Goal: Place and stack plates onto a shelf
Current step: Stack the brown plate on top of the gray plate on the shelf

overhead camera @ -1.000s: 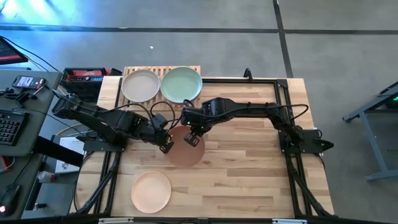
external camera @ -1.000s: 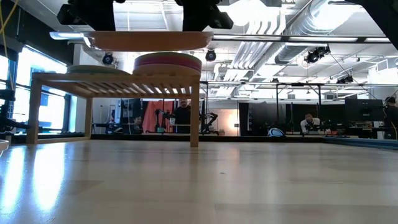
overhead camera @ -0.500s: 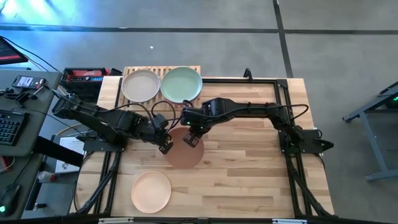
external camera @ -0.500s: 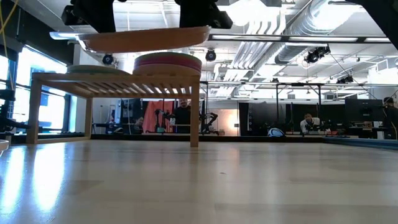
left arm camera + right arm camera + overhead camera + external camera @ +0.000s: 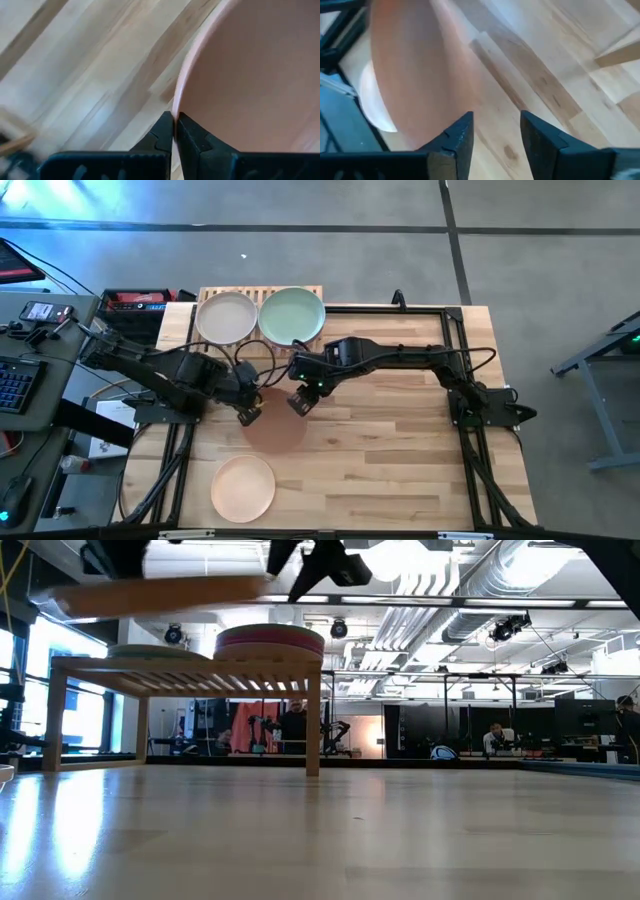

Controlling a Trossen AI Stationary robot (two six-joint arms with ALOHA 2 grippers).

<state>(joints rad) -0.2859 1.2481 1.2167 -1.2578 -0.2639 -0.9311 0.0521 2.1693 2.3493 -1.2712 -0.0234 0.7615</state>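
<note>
Left gripper point(image 5: 173, 131) pinches brown plate point(image 5: 272, 426) rim, mid-frame, held above table. Right gripper point(image 5: 496, 131) released, beside it. Plate looks stiff, light, slippery; grip rim edge firmly.

You see table point(image 5: 400, 450): butcher-block wood, smooth, light sheen in low view. Shelf point(image 5: 190, 675): pale wood slats. Brown plate point(image 5: 250, 75): matt, smooth, no glare. Left end effector point(image 5: 173, 131) fingers point(image 5: 161, 134): dark, matt, plastic-looking. Peach plate point(image 5: 243, 486): matt.
</note>
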